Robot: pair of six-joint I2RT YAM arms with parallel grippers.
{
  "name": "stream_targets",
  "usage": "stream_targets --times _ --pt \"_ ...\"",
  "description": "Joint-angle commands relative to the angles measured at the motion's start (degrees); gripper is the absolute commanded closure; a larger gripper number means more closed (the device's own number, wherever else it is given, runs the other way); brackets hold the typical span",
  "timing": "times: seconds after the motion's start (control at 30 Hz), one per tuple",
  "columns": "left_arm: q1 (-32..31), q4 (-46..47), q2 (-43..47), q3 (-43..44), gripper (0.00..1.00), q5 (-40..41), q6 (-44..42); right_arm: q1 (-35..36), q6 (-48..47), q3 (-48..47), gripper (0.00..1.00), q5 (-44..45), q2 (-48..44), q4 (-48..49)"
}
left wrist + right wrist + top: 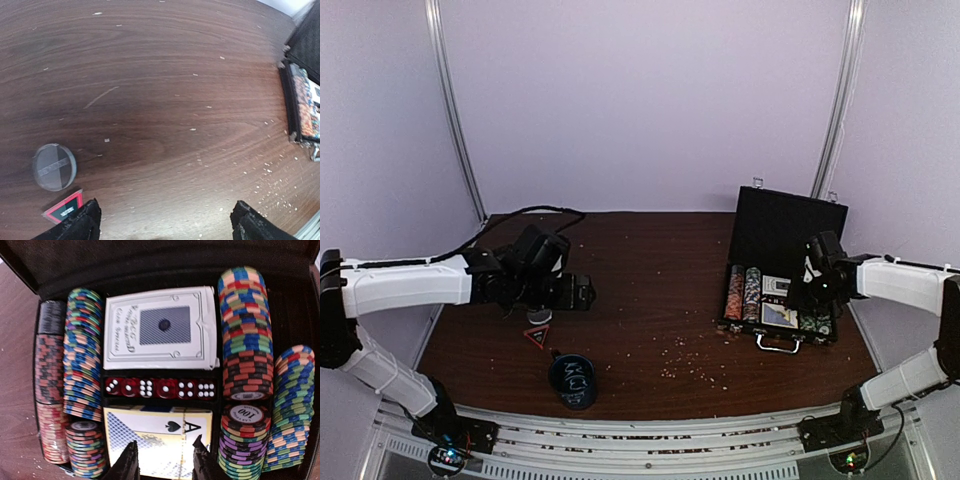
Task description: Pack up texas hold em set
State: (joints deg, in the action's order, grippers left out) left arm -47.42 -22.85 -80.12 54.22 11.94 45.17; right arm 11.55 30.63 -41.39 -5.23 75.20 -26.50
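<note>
The black case point(788, 228) stands open at the right of the table, lid up. In the right wrist view it holds rows of multicoloured chips point(82, 355), a white card deck point(162, 329), red dice point(160, 388) and a blue-and-yellow ace deck point(160, 432). My right gripper point(165, 462) is open and empty just above the ace deck; it shows over the case in the top view point(812, 290). My left gripper point(167, 227) is open and empty above bare table, at the left in the top view point(582, 293). A round grey dealer button point(54, 166) and a red-edged button point(64, 207) lie beside its left finger.
A dark round cup point(573, 381) with white scribbles stands near the front edge, left of centre. Small pale crumbs point(685, 360) are scattered on the brown table point(660, 260) in front of the case. A black cable point(525, 213) runs along the back left.
</note>
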Motion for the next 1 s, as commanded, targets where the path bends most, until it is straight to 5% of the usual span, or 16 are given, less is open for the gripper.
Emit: stream_targets --times 0.0,0.5,0.97 --pt "3.58 -5.03 2.60 -1.21 0.07 1.70 2.68 0.14 -3.07 -4.49 0.65 2.79 -1.33 -2.22" --pt "11.65 -10.26 2.24 -5.16 0.05 -2.38 6.11 0.05 1.75 2.63 0.71 -0.66 6.40 6.45" --pt "17.78 -8.36 -3.13 -3.92 0.02 -4.70 3.00 0.05 0.16 -3.58 0.67 0.06 3.79 1.68"
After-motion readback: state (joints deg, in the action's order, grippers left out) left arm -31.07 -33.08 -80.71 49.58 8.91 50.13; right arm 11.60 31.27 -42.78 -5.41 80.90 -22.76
